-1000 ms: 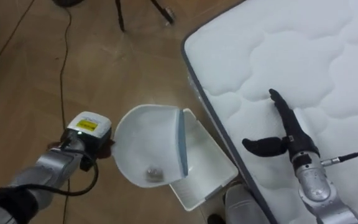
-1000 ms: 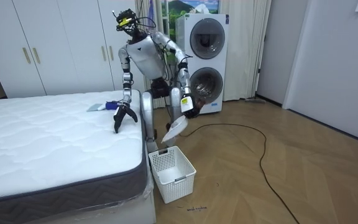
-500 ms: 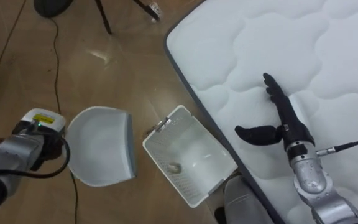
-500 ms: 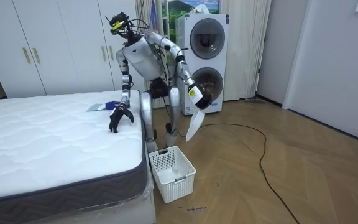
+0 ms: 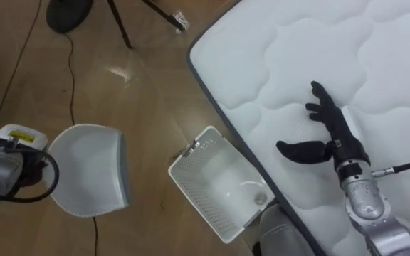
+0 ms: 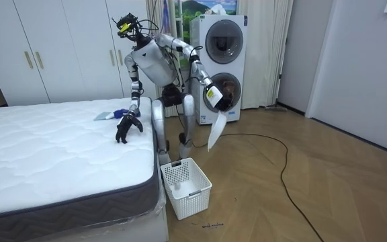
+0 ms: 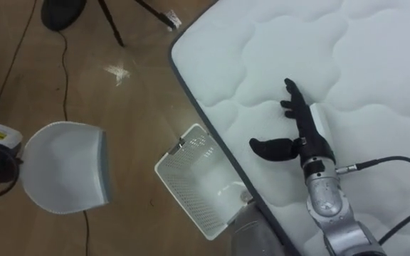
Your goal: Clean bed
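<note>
I stand at the corner of the bed, whose white quilted mattress (image 5: 297, 50) is bare around my right hand. My left hand (image 5: 6, 169) is shut on the handle of a white dustpan (image 5: 87, 171), held out over the wooden floor to the left of the basket. The dustpan (image 6: 215, 129) hangs tilted downward in the room view. A white slatted basket (image 5: 198, 190) stands on the floor against the mattress corner, with a small scrap (image 5: 260, 199) inside it. My right hand (image 5: 337, 135) rests open on the mattress, thumb spread.
A blue and grey item (image 6: 113, 114) lies on the bed's far edge behind my right hand (image 6: 127, 126). A dark cable (image 5: 70, 64) and a stand's legs (image 5: 119, 25) cross the floor. Stacked washing machines (image 6: 220, 60) and wardrobes (image 6: 59, 47) line the walls.
My left hand has swung the dustpan from above the basket out to the left. The scrap that lay in the pan now lies in the basket. The right hand stays on the mattress.
</note>
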You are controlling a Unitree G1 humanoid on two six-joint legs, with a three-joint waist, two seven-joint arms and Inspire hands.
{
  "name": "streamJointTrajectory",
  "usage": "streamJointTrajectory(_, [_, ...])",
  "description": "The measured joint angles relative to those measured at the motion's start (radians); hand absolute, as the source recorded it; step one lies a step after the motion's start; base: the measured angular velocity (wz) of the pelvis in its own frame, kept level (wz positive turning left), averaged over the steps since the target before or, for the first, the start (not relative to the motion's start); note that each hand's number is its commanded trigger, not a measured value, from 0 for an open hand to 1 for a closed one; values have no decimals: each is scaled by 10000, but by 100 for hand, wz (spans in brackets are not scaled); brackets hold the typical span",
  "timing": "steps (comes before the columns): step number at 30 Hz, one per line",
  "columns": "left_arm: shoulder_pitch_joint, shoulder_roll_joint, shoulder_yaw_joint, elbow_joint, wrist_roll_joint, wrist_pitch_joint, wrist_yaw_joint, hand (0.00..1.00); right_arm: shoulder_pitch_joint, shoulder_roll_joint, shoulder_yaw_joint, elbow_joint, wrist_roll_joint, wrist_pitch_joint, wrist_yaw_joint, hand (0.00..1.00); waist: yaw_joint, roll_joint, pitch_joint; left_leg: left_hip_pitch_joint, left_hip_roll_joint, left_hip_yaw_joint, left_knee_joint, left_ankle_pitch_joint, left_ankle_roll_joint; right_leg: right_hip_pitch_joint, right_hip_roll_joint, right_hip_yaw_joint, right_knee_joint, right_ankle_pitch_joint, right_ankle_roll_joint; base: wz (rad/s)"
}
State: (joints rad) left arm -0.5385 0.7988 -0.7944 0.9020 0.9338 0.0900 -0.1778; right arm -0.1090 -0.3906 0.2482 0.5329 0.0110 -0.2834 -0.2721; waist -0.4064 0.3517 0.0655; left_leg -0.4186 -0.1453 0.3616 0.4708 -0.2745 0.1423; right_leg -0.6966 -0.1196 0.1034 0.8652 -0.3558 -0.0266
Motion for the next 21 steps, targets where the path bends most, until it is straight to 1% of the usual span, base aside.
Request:
streamJointTrajectory(3, [-18,34,3,-2,-118,0,181,100,-13,4,29,12,302,-61,-118,0,4,24,7,23,0,29,-11,0,0,18,-1,7,11,-1,-1,0])
streamJointTrajectory(5, [-34,32,3,-10,-627,-14,477,100,15,-4,52,58,420,-145,-229,0,8,21,10,96,9,54,-19,0,0,92,0,-1,1,-6,-7,0])
streamJointTrajectory(6, [-34,31,4,-32,-711,-20,560,100,39,-11,58,63,420,-169,-266,0,10,20,11,120,10,54,-18,-1,0,118,-1,-5,2,-15,-3,0])
streamJointTrajectory(9, [-36,-55,3,-142,-916,-97,1098,100,147,-47,100,157,698,-292,-378,0,25,-36,56,375,9,56,-56,-9,-14,353,-11,-31,-10,-61,6,0])
streamJointTrajectory(10, [-37,-122,61,-298,-1022,-117,1324,100,146,-82,103,255,898,-352,-393,0,52,-84,94,471,9,57,-51,-20,-33,443,-9,-29,-12,-81,-3,0])
streamJointTrajectory(11, [-48,-308,240,-479,-1043,-137,1576,100,143,-118,94,455,982,-487,-401,0,72,-143,127,570,10,54,-9,-34,-52,551,-4,-25,-8,-123,9,0])
streamJointTrajectory(12, [-42,-441,397,-505,-1066,-176,1745,100,146,-126,83,508,988,-534,-417,0,126,-183,158,646,11,55,28,-39,-59,617,13,-6,-14,-130,10,-8])
streamJointTrajectory(14, [11,-884,685,-1003,-1185,-444,2396,100,241,-151,88,752,1017,-707,-469,0,443,-281,220,810,160,38,172,-152,-182,850,252,125,-140,-119,-2,-29])
streamJointTrajectory(15, [76,-943,805,-1248,-1183,-543,2500,100,267,-144,100,835,998,-759,-488,0,545,-351,219,826,163,-76,226,-177,-221,884,346,221,-158,-107,-4,-48])
streamJointTrajectory(16, [260,-1060,1093,-1710,-1191,-730,2776,100,324,-142,149,883,958,-772,-501,0,758,-504,197,811,163,-389,415,-223,-300,919,521,439,-171,-87,-14,-71])
streamJointTrajectory(17, [526,-1187,1437,-2097,-1281,-967,3124,100,414,-140,153,881,836,-758,-503,0,1031,-654,177,806,172,-735,588,-275,-393,969,762,717,-235,-32,-20,-84])
streamJointTrajectory(18, [725,-1251,1628,-2265,-1396,-1061,3292,100,452,-139,153,884,727,-752,-508,0,1164,-707,163,806,189,-916,654,-289,-416,1006,917,899,-319,26,-23,-108])
streamJointTrajectory(19, [1153,-1322,2021,-2566,-1512,-1281,3596,100,511,-112,224,884,532,-730,-513,0,1352,-791,110,851,195,-1356,689,-301,-439,1124,1189,1193,-525,185,-39,-105])
streamJointTrajectory(20, [1435,-1451,2304,-2679,-1597,-1491,3824,100,558,-53,271,892,535,-706,-520,0,1404,-886,77,1003,195,-1703,663,-303,-451,1330,1333,1314,-735,282,-71,-92])
streamJointTrajectory(21, [1597,-1541,2500,-2755,-1599,-1558,3927,100,635,15,264,918,505,-665,-525,0,1399,-943,32,1091,216,-1757,655,-308,-462,1453,1401,1384,-828,303,-66,-63])
